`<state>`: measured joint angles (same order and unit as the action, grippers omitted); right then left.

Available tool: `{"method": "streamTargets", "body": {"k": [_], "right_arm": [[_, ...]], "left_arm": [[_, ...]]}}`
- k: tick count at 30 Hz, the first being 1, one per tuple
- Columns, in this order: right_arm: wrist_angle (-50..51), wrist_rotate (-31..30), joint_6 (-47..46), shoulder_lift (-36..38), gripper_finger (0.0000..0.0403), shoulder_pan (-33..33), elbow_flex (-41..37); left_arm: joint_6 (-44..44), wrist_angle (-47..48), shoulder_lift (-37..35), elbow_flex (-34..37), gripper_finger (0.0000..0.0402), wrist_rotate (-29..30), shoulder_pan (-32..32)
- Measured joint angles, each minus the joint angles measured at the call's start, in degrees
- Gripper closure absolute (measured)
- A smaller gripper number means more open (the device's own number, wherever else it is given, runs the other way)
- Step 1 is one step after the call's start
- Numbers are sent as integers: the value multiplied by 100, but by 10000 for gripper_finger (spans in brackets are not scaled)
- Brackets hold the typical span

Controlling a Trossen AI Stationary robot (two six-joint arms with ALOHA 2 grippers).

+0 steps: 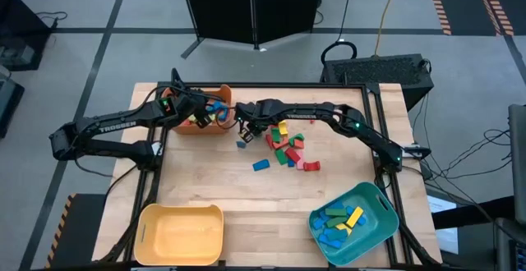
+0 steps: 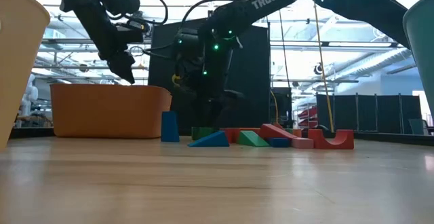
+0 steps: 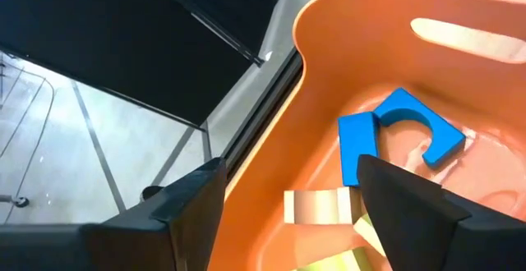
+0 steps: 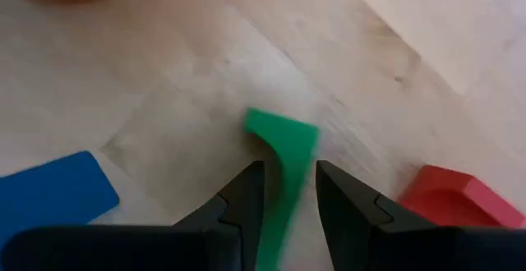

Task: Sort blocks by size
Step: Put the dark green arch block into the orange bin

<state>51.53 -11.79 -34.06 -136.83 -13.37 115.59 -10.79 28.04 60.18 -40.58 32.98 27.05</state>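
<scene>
Working over the wooden table (image 1: 246, 201), I had both arms stretched toward its far side. The three bins were the biggest things on it: the orange bin (image 1: 200, 127) under my left fingers, the yellow bin (image 1: 179, 234) and the teal bin (image 1: 380, 222) well apart from both my grippers, at the near corners. The teal bin held several blocks, blue, green and yellow (image 1: 354, 217).

My left gripper (image 1: 196, 107) hung above the orange bin, its fingers (image 3: 411, 209) spread wide apart and holding nothing. Below and between them, on the bin floor (image 3: 329, 82), lay a blue arch block (image 3: 427, 127) touching a blue bar (image 3: 358, 146), with a pale block (image 3: 316, 206) just beside the bar and nearer my fingers.

My right gripper (image 1: 249, 128) reached down to the table just beside the orange bin, at the edge of the loose pile of blocks (image 1: 288, 148). Its fingers (image 4: 349, 201) stood close together with a green block (image 4: 283, 152) running between them; they were not clamped on it, the block's far end sticking out past my fingertips onto the wood. A blue block (image 4: 53, 193) lay flat to one side of those fingers and a red block (image 4: 456, 197) to the other, both apart from the green one.

From table height, the pile showed a red arch (image 2: 332, 140), a green wedge (image 2: 251, 139), a blue wedge (image 2: 210, 140) and a small upright blue block (image 2: 169, 127) just beside the orange bin's wall (image 2: 108, 112).
</scene>
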Motion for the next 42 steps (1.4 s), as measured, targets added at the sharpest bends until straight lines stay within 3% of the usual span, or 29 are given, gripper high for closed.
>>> {"method": "streamTargets", "body": {"k": [8,18,26,42], "right_arm": [[128,310,81,-193,312,74,7],[13,15,775,-123,387,283,5],[21,-9,1278,154,366,426,0],[-185,-3,2132,455,382,415,-3]], "left_arm": [[66,-50,0,-168,126,3,-22],[64,-52,0,-203,126,-123,-227],[-313,-58,0,-203,126,-129,-458],[-319,-104,0,-202,126,-132,-734]]}}
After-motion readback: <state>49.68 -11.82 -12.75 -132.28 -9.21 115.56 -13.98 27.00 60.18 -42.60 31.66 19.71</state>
